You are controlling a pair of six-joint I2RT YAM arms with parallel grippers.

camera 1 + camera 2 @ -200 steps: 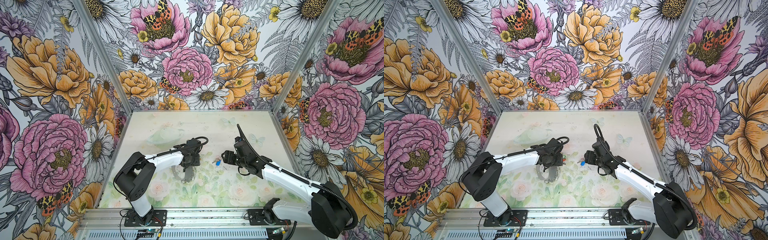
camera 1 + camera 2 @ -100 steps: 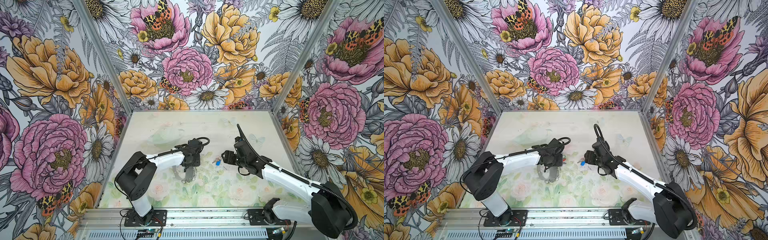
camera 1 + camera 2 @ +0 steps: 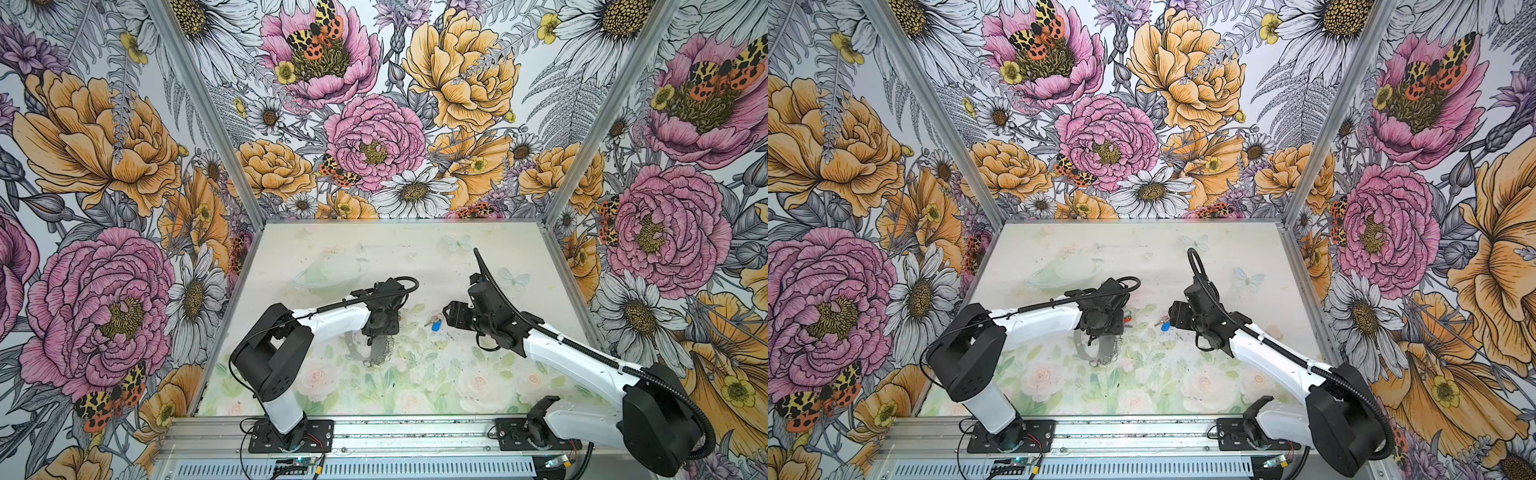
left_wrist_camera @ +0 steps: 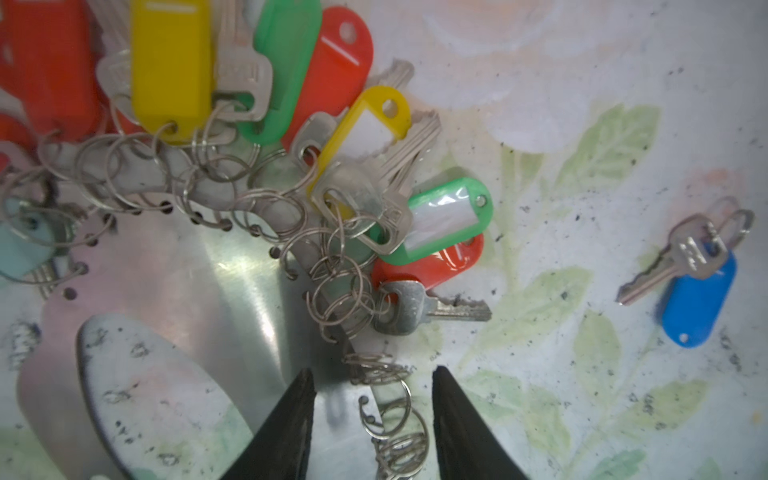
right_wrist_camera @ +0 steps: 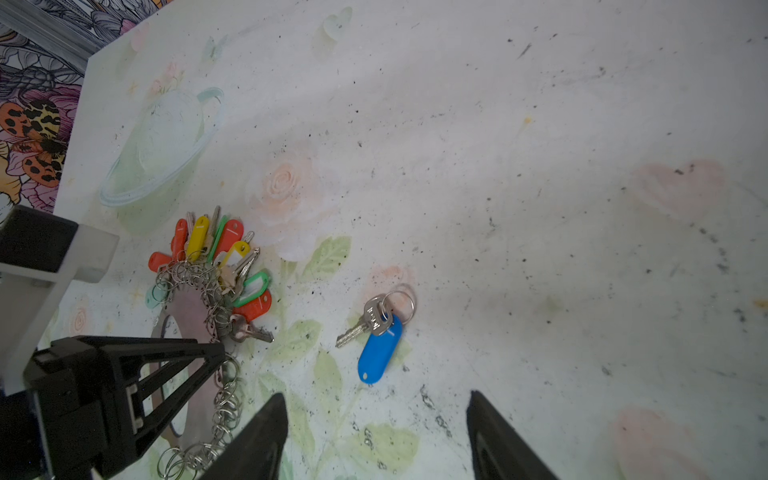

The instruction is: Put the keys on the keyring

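The keyring [image 4: 187,270] is a flat grey metal hoop lying on the table, also seen in both top views [image 3: 353,351] [image 3: 1084,353]. Several keys [image 4: 291,83] with red, yellow and green tags hang from its wire loops [image 5: 216,249]. One loose key with a blue tag [image 5: 380,349] lies apart on the table [image 3: 435,323] [image 3: 1165,326] [image 4: 698,307]. My left gripper [image 4: 372,374] stands open astride the hoop's rim, with empty loops between its fingers [image 5: 187,357]. My right gripper [image 5: 376,399] is open and empty, just short of the blue tag [image 3: 446,318].
The tabletop [image 3: 415,257] has a pale floral print and is boxed in by flowered walls on three sides. An aluminium rail [image 3: 415,432] with both arm bases runs along the front edge.
The left wrist has edged slightly over the keyring. The right arm and the blue-tagged key have not moved.
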